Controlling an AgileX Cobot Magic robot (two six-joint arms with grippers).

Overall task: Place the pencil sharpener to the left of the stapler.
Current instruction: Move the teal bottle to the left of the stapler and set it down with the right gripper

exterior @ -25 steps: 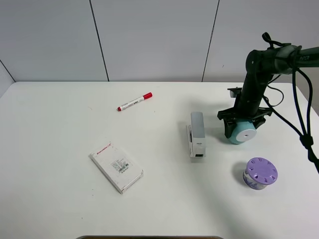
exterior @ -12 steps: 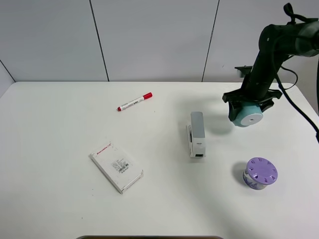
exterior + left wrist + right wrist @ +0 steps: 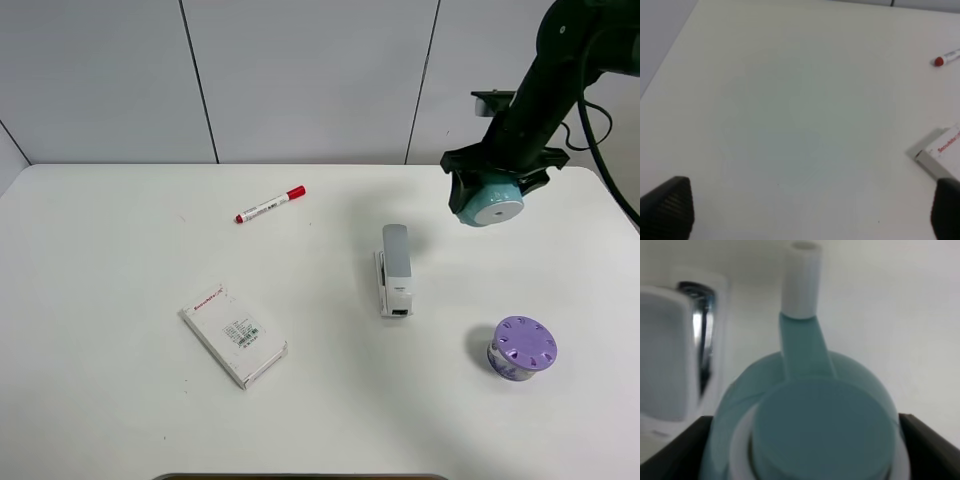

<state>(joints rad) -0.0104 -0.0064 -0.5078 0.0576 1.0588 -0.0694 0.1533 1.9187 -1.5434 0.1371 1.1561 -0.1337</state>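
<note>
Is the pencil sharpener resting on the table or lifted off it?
Lifted: the right gripper clamps the pencil sharpener, and the wrist view shows the stapler and table below it.

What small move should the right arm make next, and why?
Probably carry the sharpener leftward, high enough to pass over the stapler. The right gripper grips it in the air, right of the stapler, and its goal is the table on the stapler's left.
</note>
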